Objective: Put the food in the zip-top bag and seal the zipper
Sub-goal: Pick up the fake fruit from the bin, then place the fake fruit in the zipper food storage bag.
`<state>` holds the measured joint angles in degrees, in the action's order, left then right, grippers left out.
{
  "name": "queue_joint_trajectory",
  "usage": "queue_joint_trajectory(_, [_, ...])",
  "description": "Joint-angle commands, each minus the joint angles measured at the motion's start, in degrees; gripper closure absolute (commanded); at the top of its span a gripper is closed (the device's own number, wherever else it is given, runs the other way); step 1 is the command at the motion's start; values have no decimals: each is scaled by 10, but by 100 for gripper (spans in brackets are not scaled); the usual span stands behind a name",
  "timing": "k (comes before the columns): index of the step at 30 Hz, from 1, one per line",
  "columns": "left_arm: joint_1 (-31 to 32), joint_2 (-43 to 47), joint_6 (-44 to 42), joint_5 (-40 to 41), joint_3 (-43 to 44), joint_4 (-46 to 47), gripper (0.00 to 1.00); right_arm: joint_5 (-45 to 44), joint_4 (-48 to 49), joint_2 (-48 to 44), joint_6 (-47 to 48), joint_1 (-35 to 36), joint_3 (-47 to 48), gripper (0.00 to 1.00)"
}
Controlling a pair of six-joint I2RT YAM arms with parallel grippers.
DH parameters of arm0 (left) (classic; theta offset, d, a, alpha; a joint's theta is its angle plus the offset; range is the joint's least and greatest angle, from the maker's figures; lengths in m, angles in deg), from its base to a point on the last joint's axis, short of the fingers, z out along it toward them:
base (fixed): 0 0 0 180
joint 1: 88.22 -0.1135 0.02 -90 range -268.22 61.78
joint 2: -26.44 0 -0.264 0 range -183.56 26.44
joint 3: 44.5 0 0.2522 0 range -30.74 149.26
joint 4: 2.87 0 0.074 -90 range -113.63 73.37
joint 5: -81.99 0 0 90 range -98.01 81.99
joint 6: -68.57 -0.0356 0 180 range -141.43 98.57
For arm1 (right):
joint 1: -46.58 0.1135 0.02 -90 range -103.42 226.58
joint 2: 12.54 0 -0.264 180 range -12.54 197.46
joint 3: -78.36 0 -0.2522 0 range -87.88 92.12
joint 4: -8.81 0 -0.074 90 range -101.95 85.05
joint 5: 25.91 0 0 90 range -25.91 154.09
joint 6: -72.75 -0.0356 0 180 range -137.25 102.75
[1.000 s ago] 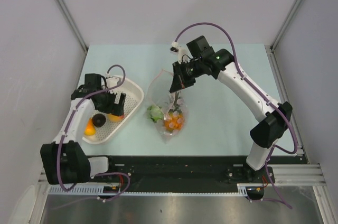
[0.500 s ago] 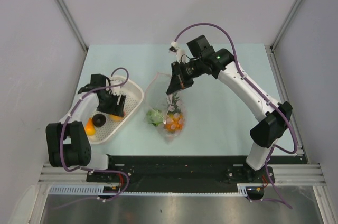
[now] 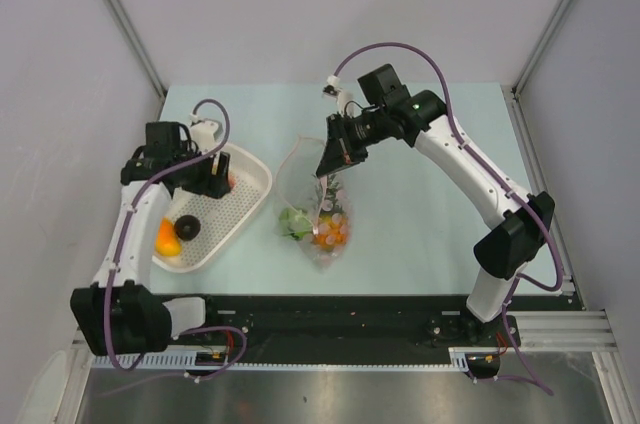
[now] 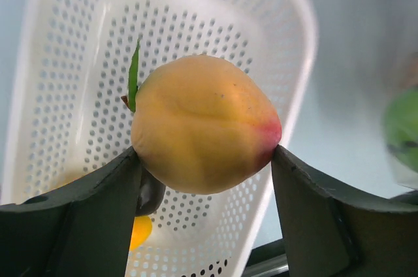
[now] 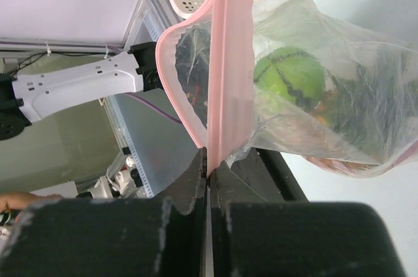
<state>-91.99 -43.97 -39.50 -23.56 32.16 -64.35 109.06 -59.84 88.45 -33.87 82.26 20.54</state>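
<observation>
Holding: left jaws are clamping the peach-coloured fruit [image 4: 202, 123] over the basket [image 4: 196, 16].
Pinching: right jaws are squeezing the zip-top bag [image 3: 318, 222] by its zipper [image 5: 221, 61].
Handling: fruit is seeming light, slippery; midline grip.

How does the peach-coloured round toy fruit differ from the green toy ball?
The peach-coloured round toy fruit is held in the left gripper over the white perforated basket; the green toy ball lies inside the clear zip-top bag. The fruit is orange-yellow with a red blush and a green leaf; the ball is green with dark lines. Both are round.
</observation>
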Motion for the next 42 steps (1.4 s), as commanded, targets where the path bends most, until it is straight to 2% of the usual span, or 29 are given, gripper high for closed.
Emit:
queue_joint_trajectory(1, [1, 77, 22, -125, 107, -25, 42, 20, 22, 1, -18, -7, 7, 100])
queue_joint_trajectory(2, [8, 84, 34, -177, 124, -24, 42, 27, 24, 3, -22, -9, 7, 100])
queue_joint_trajectory(4, [31, 103, 77, -213, 168, -1, 41, 33, 29, 6, -27, -10, 6, 100])
queue_joint_trajectory(9, [139, 115, 137, -220, 201, 60, 41, 56, 37, 10, -41, -13, 7, 100])
queue_joint_trajectory(10, [174, 113, 141, -215, 201, 64, 41, 59, 38, 10, -41, -13, 7, 100])
queue_joint_trajectory(16, [282, 83, 130, -148, 169, 80, 41, 94, 44, 4, -46, -15, 6, 100])
queue_joint_trajectory(24, [334, 33, 81, -24, 147, 48, 36, 143, 58, -2, -56, -14, 0, 100])
queue_joint_trajectory(27, [336, 28, 68, 3, 158, 32, 14, 157, 62, -4, -57, -14, -1, 100])
queue_joint_trajectory(28, [336, 33, 65, 4, 161, 26, 2, 161, 63, -5, -56, -14, -1, 100])
queue_joint_trajectory(32, [335, 51, 45, 0, 180, -2, 0, 162, 62, -6, -57, -18, -8, 100])
queue_joint_trajectory(35, [306, 76, 44, -37, 202, -39, 0, 156, 62, -5, -56, -22, -12, 100])
queue_joint_trajectory(37, [258, 91, 44, -76, 209, -61, 0, 151, 63, -5, -57, -25, -13, 100])
queue_joint_trajectory(41, [168, 120, -1, -100, 200, -112, 0, 145, 61, -3, -57, -34, -16, 100])
queue_joint_trajectory(42, [121, 123, -13, -113, 194, -124, 0, 145, 62, -2, -56, -34, -17, 100])
